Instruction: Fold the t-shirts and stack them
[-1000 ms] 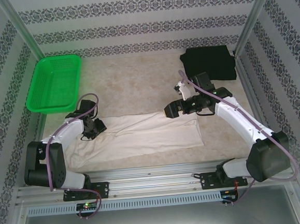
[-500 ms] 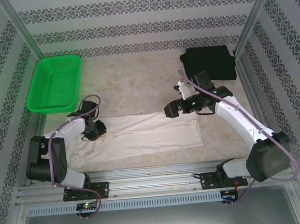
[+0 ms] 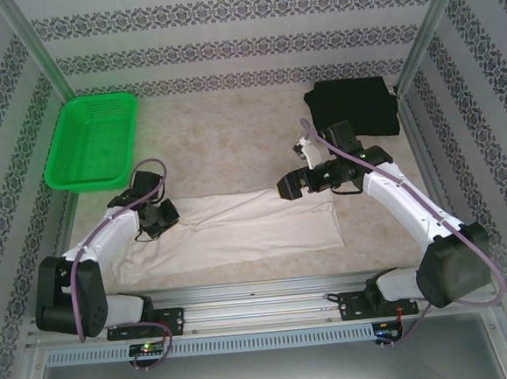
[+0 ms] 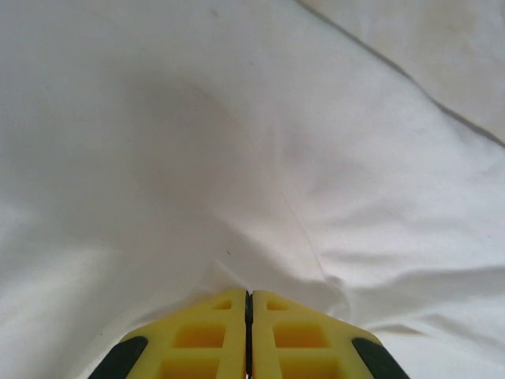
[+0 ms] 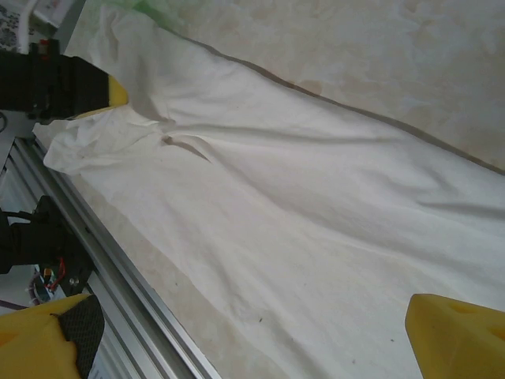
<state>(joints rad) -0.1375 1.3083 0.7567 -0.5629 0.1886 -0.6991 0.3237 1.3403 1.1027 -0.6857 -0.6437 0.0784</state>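
Two shirts are on the tabletop [image 3: 233,147]. The white shirt [image 3: 239,230] lies just in front of the green basket [image 3: 88,99], closer to the arms. It stretches away from the basket to the right, so its long way runs side to side, not front to back. It is a long flat strip with soft wrinkles, and I cannot tell which end is the neck. The black shirt [image 3: 352,107] sits far across from the basket, in the back corner on the other side, in a neat dark pile. The left claw [image 3: 155,218] is at the shirt end closest to the basket. Its yellow fingers [image 4: 213,339] are pressed tight together with white cloth bunched at the tips, so it looks to be pinching the shirt. The right claw [image 3: 286,187] hangs over the end farthest from the basket, fingers wide apart, holding nothing. The cloth looks light, thin and floppy — it will sag and slide — so I think the best place to grab is a corner or edge, both ends at once.
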